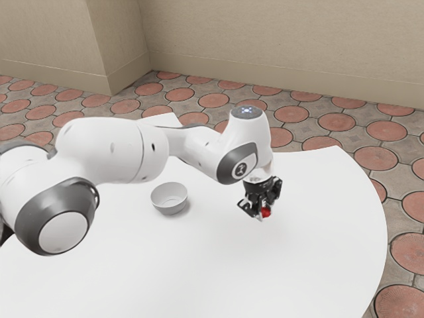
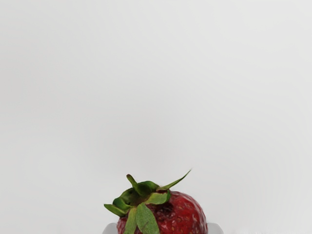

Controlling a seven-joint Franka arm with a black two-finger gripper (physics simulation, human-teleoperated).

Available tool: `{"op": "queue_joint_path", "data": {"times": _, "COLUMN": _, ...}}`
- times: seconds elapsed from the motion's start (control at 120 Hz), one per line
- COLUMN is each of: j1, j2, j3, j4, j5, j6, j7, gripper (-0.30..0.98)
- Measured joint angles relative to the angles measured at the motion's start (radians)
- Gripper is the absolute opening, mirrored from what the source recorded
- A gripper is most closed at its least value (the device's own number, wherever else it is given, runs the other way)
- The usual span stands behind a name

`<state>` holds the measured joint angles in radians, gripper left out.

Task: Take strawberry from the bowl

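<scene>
With your claw clamped on the strawberry between its tips, over the desk and well apart from the bowl, you should lower straight down until the fruit is supported, then release slowly and evenly to prevent rolling.

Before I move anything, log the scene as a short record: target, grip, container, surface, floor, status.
target: red strawberry with green leaves
grip: gripper shut on it, fingers at two sides
container: round, light grey bowl, upright, apart from the gripper
surface: white table with a curved edge
floor: round reddish tiles
status: strawberry out of the bowl, over the table
</scene>
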<state>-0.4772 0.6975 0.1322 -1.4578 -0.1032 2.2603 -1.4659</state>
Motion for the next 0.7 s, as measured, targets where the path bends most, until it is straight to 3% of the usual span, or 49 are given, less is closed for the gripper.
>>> {"op": "queue_joint_path", "data": {"times": 0.167, "j1": -0.001, "j2": 0.004, "j3": 0.0, "j4": 0.006, "j5": -0.003, "j6": 0.013, "j7": 0.004, "gripper": 0.37}}
{"op": "queue_joint_path", "data": {"times": 0.342, "j1": -0.002, "j2": -0.026, "j3": 0.0, "j4": 0.0, "j5": -0.003, "j6": 0.007, "j7": 0.022, "gripper": 0.53}}
{"op": "queue_joint_path", "data": {"times": 0.492, "j1": 0.011, "j2": -0.244, "j3": 0.046, "j4": -0.004, "j5": 0.002, "j6": -0.152, "j7": 0.113, "gripper": 0.6}}
{"op": "queue_joint_path", "data": {"times": 0.583, "j1": 0.018, "j2": -0.396, "j3": 0.071, "j4": -0.003, "j5": 0.055, "j6": -0.288, "j7": 0.191, "gripper": 0.62}}
{"op": "queue_joint_path", "data": {"times": 0.7, "j1": 0.139, "j2": -0.528, "j3": 0.078, "j4": -0.005, "j5": 0.094, "j6": -0.445, "j7": 0.376, "gripper": 0.64}}
